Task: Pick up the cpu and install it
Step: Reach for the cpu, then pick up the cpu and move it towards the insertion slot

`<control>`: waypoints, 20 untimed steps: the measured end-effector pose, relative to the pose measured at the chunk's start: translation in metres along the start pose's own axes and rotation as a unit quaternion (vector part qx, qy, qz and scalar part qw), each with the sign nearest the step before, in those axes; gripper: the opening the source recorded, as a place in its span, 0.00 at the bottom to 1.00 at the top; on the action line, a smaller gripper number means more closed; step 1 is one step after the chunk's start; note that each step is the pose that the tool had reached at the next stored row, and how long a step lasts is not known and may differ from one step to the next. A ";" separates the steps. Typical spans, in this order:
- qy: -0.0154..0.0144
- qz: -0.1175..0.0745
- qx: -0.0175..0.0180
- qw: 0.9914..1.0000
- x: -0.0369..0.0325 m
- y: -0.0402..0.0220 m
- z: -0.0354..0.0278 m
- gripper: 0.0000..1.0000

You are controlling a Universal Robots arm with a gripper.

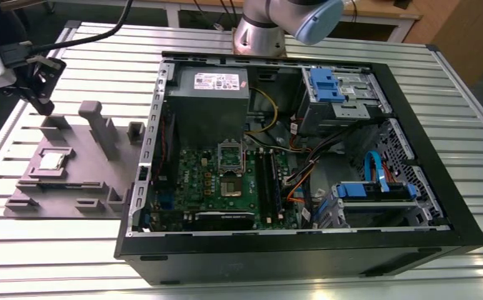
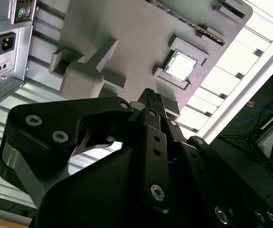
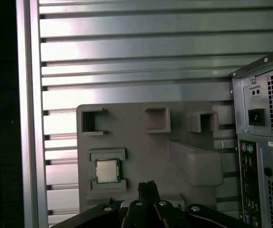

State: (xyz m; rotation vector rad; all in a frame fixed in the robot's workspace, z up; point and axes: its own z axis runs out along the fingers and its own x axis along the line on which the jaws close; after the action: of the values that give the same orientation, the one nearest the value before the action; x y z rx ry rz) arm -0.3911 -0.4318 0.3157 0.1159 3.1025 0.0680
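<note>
The cpu [image 1: 52, 161] is a small silvery square chip. It lies flat in a recess of the grey plastic fixture [image 1: 91, 178] on the slatted table, at the exterior view's left. Both wrist views show the cpu [image 2: 180, 65] [image 3: 108, 170] in its pocket. My gripper [image 1: 43, 105] hangs above the fixture's far end, well above the chip and apart from it. Its black fingers [image 2: 151, 97] [image 3: 147, 186] are together with nothing between them. The green motherboard [image 1: 224, 187] lies inside the open computer case, with its square metal-framed socket [image 1: 231, 185] near the middle.
The black computer case [image 1: 428, 144] lies on its side to the exterior view's right of the fixture. It holds a power supply [image 1: 212, 84], blue drive bays [image 1: 333, 84] and cables. Grey upright blocks [image 1: 99, 125] stand on the fixture near the gripper. The table edge [image 3: 29, 114] runs close by.
</note>
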 end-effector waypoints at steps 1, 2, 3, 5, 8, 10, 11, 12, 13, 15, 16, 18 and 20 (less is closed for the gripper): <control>0.000 0.000 0.000 1.000 0.0015 -0.0004 0.0019 0.10; 0.000 0.000 0.000 1.000 0.0027 -0.0008 0.0035 0.10; 0.000 0.000 0.000 1.000 0.0038 -0.0011 0.0049 0.10; 0.000 0.000 0.000 1.000 0.0057 -0.0018 0.0075 0.10; 0.001 0.000 0.000 1.000 0.0079 -0.0030 0.0108 0.10; 0.001 0.000 0.000 1.000 0.0093 -0.0036 0.0128 0.10; 0.001 0.000 0.000 1.000 0.0098 -0.0039 0.0135 0.10; 0.001 0.000 0.000 1.000 0.0100 -0.0040 0.0140 0.10; 0.001 0.000 0.000 1.000 0.0100 -0.0040 0.0142 0.10; 0.001 0.000 0.000 1.000 0.0102 -0.0040 0.0156 0.10; 0.001 0.000 0.000 1.000 0.0101 -0.0040 0.0156 0.10; 0.001 0.000 0.000 1.000 0.0104 -0.0041 0.0157 0.10; 0.001 0.000 0.000 1.000 0.0110 -0.0041 0.0157 0.10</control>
State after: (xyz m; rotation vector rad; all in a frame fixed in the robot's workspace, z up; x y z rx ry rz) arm -0.4018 -0.4343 0.2995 0.1160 3.1043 0.0668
